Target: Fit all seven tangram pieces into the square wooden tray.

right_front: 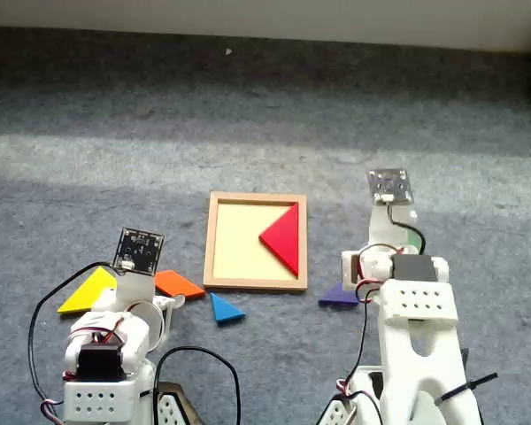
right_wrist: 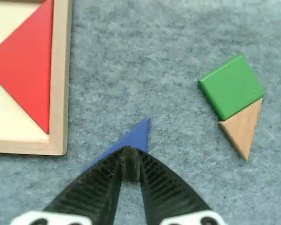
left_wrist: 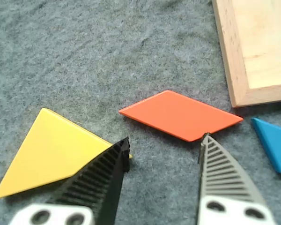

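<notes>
The left arm sits folded low at the near left corner of the tray (right_front: 211, 243), its end effector (left_wrist: 166, 142) spread wide and holding nothing. One tip is at the orange parallelogram (left_wrist: 180, 116) and the other over a corner of the yellow triangle (left_wrist: 49, 154). The right arm reaches forward along the tray's right side. Its end effector (right_wrist: 130, 157) is drawn almost together, tips over the edge of the purple triangle (right_wrist: 136, 136); whether it pinches the piece is unclear.

The tray holds the red triangle (right_front: 285, 237) against its right rim, leaving bare floor across its left half. The blue triangle (left_wrist: 275, 140) lies just off the tray's near left corner. A green square (right_wrist: 231, 86) and tan triangle (right_wrist: 243, 131) touch, well right of the tray. Open grey bench (right_front: 115, 150) stretches beyond the tray's far edge.
</notes>
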